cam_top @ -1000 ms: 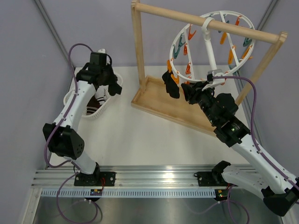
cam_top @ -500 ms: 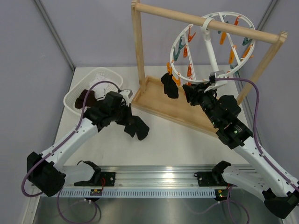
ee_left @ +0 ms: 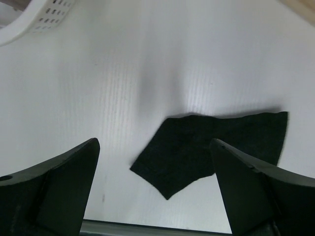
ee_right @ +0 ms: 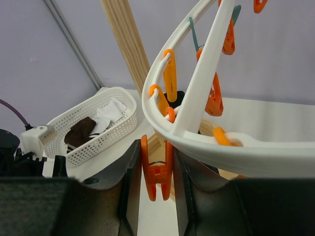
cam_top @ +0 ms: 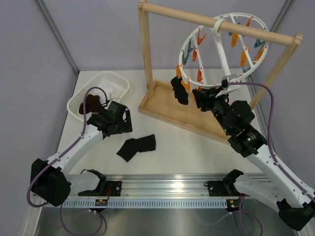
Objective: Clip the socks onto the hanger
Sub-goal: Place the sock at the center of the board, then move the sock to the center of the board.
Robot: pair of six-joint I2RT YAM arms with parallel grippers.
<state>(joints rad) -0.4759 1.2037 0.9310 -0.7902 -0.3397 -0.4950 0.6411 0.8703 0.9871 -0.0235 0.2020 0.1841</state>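
A black sock [cam_top: 137,146] [ee_left: 211,147] lies flat on the white table, free of any grip. Just left of it and above the table, my left gripper [cam_top: 119,122] [ee_left: 153,147] is open with nothing between its fingers. The hanger [cam_top: 224,46] [ee_right: 197,142] hangs tilted from the wooden bar, with another black sock [cam_top: 179,91] clipped at its lower left rim. My right gripper [cam_top: 201,97] [ee_right: 156,169] is shut on an orange clip [ee_right: 156,172] that dangles from the ring's lower edge, with the fingers pressing both of its handles.
The white mesh basket [cam_top: 118,81] [ee_right: 115,130] stands at the back left with a brown sock [ee_right: 81,132] and a white sock [ee_right: 108,114] inside. The wooden stand [cam_top: 162,105] fills the back right; its post [ee_right: 125,39] rises close behind the ring.
My left gripper has opened and let the black sock fall onto the table, then drawn back to the left. The right gripper has kept still on the orange clip.
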